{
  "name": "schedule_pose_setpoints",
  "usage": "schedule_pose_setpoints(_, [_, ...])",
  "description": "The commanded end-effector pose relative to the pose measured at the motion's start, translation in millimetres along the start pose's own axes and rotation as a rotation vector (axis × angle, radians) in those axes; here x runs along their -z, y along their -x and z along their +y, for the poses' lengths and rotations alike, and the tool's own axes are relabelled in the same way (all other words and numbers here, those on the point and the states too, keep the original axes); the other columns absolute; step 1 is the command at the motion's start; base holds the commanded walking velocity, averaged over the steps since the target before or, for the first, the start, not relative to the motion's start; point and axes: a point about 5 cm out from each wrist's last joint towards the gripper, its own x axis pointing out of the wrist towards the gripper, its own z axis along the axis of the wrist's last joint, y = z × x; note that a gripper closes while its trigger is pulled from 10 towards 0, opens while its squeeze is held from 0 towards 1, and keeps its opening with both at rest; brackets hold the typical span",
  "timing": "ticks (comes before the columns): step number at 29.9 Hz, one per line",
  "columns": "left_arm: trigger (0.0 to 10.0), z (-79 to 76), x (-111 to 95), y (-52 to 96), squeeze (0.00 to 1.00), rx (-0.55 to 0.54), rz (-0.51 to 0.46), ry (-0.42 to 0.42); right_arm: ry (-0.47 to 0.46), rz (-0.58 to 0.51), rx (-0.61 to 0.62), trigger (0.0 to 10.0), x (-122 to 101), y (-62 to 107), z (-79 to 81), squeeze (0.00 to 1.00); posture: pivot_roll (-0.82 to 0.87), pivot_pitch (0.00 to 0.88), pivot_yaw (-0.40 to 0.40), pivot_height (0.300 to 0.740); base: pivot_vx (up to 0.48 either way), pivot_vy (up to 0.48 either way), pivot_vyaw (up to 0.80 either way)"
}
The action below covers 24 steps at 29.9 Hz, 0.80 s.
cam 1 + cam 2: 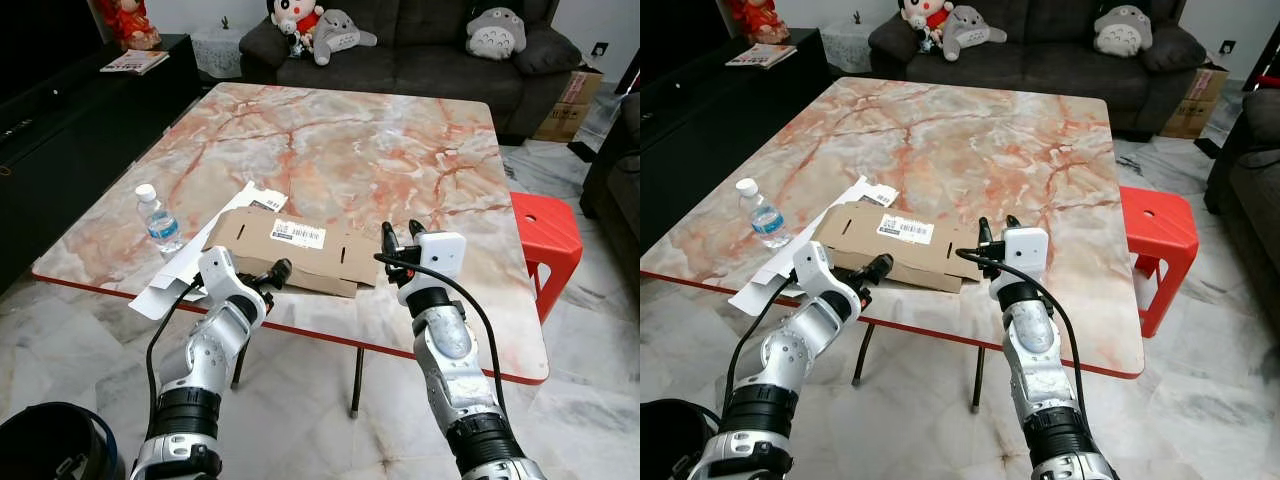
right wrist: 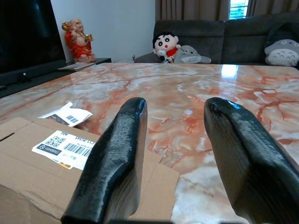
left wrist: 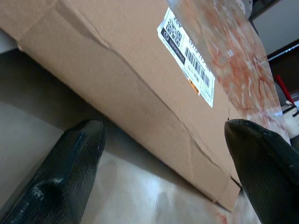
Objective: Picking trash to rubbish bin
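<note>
Lying at lower centre of the marble table [image 1: 400, 130], the flattened brown cardboard box [image 1: 300, 250] looks light, stiff, bendable. Left gripper [image 1: 272, 275], spread wide, faces its near edge; right gripper [image 1: 402, 240], fingers parted, hovers beside its corner.

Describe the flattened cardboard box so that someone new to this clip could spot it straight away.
Start at the marble table and go to its near red edge. The flattened cardboard box lies there between the left pincer and the right pincer, partly over white paper. It is the one brown item, bearing a white barcode label, unlike the clear water bottle beside it.
</note>
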Motion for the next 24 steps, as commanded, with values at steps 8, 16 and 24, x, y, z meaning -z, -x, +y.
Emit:
schedule_pose_setpoints(8, [10.0,-1.8,-8,-6.6,0.00,-0.049,-0.021,0.010,-0.004,0.000,-0.012,10.0,-2,-1.7,1.1,0.00,0.08,0.033,-0.007,0.740,0.000,0.000,0.00])
schedule_pose_setpoints(16, [10.0,7.5,-9,-1.2,0.00,-0.081,-0.025,0.030,-0.003,0.000,-0.017,10.0,-2,-1.7,0.9,0.00,0.08,0.036,-0.011,0.740,0.000,0.000,0.00])
schedule_pose_setpoints(24, [10.0,10.1,-7,-2.0,0.00,-0.114,-0.027,0.030,-0.002,0.001,-0.025,10.0,-2,-1.7,1.5,0.00,0.08,0.034,-0.016,0.740,0.000,0.000,0.00])
